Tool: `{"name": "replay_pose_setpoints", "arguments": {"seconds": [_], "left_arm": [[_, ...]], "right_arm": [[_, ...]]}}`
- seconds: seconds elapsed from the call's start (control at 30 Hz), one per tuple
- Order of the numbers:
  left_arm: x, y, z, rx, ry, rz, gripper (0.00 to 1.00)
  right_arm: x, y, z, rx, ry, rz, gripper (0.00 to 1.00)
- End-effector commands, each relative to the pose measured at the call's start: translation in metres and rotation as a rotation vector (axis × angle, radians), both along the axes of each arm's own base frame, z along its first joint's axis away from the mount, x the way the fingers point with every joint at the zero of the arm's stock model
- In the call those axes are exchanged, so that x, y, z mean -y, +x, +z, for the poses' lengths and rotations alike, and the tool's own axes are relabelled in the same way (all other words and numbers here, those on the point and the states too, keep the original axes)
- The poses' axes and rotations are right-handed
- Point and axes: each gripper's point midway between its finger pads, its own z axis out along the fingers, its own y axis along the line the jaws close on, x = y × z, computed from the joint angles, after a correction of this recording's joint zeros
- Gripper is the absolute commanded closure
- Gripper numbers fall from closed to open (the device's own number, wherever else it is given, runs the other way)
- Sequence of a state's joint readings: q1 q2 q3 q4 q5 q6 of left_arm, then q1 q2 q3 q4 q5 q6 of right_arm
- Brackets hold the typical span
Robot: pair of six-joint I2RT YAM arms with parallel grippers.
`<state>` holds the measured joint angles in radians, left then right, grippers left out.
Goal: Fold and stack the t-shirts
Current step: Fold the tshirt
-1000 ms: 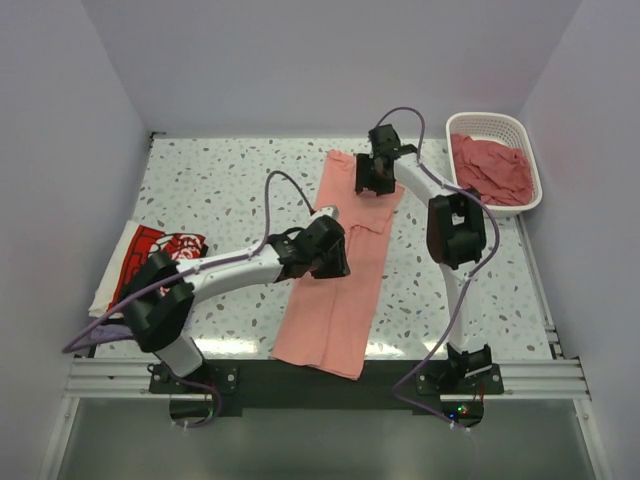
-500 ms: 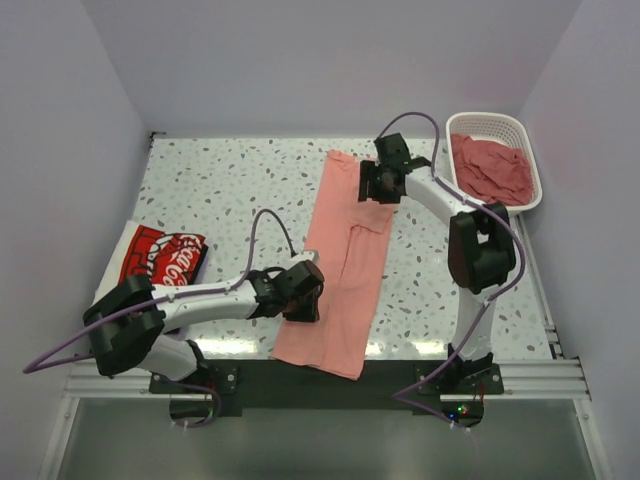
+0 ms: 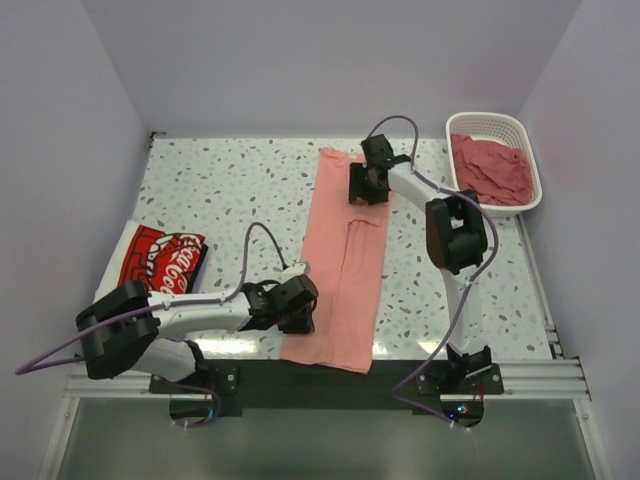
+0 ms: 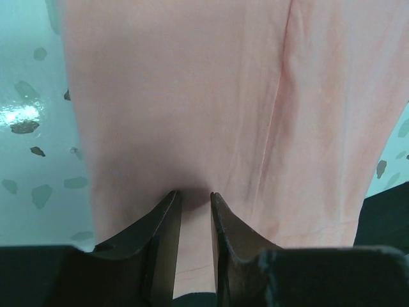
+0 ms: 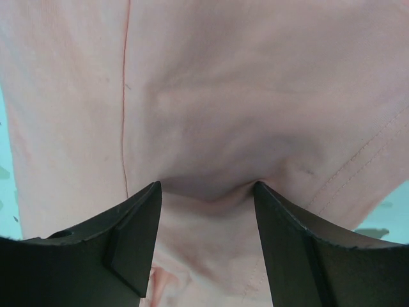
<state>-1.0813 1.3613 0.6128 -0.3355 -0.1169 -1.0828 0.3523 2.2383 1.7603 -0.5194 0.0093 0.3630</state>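
Observation:
A salmon-pink t-shirt (image 3: 340, 260) lies folded into a long strip down the middle of the table. My left gripper (image 3: 300, 305) presses down on the strip's near left part. Its jaws stand narrowly apart, with flat cloth (image 4: 192, 115) showing in the gap, and the tips (image 4: 195, 195) dent the fabric. My right gripper (image 3: 365, 183) is at the strip's far end. It stands wide open (image 5: 208, 185), tips pushed into the cloth (image 5: 211, 96), which puckers between them. A folded white t-shirt with red print (image 3: 150, 262) lies at the left edge.
A white slatted basket (image 3: 490, 120) at the far right holds more pink t-shirts (image 3: 492, 170). Walls close in on the left, back and right. The black rail (image 3: 320, 385) runs along the near edge, just below the strip's hem.
My left gripper slid along the pink strip toward the near edge, and its jaws narrowed. The right gripper shifted slightly left at the far end. The strip's near hem now lies straighter.

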Motion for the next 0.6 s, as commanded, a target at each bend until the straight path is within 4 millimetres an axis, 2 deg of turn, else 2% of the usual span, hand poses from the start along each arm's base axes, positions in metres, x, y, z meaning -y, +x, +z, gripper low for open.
{"name": "replay_pose_setpoints", "arguments": {"seconds": [0.0,0.03,0.07,0.1,0.13,0.17,0.2,0.23,0.27,0.33,0.43,0.47,0.57], "left_arm": [[0.015,0.008,0.003,0.012,-0.029,0.022,0.70],[0.018,0.011,0.002,0.015,-0.028,0.025,0.70],[0.021,0.014,0.002,0.019,-0.033,0.030,0.69],[0.026,0.017,0.002,0.014,-0.035,0.028,0.69],[0.029,0.023,0.003,0.015,-0.039,0.041,0.69],[0.032,0.027,0.003,0.018,-0.043,0.041,0.69],[0.035,0.032,0.003,0.021,-0.042,0.047,0.69],[0.037,0.037,0.004,0.024,-0.049,0.060,0.69],[0.038,0.041,0.003,0.023,-0.055,0.061,0.69],[0.042,0.048,0.003,0.016,-0.071,0.075,0.69],[0.048,0.052,0.010,0.015,-0.093,0.064,0.69],[0.049,0.052,0.013,0.022,-0.098,0.059,0.69],[0.053,0.059,0.034,0.065,-0.129,0.039,0.66]], "right_arm": [[-0.001,0.014,-0.019,-0.026,-0.036,0.014,0.36],[-0.001,0.017,-0.031,-0.045,-0.048,0.017,0.36],[-0.007,0.033,-0.021,-0.011,-0.039,0.018,0.36],[-0.008,0.035,-0.023,-0.021,-0.041,0.022,0.36],[-0.009,0.037,-0.038,-0.042,-0.050,0.025,0.36],[-0.014,0.052,-0.026,-0.001,-0.039,0.029,0.36],[-0.014,0.054,-0.027,-0.002,-0.045,0.034,0.36],[-0.015,0.057,-0.039,-0.013,-0.052,0.038,0.36],[-0.018,0.067,-0.029,0.021,-0.043,0.041,0.35],[-0.019,0.074,-0.027,0.041,-0.043,0.051,0.34],[-0.025,0.083,-0.008,0.086,-0.028,0.069,0.31],[-0.024,0.086,0.011,0.117,-0.026,0.069,0.29],[-0.018,0.087,0.049,0.176,-0.038,0.065,0.20]]}}
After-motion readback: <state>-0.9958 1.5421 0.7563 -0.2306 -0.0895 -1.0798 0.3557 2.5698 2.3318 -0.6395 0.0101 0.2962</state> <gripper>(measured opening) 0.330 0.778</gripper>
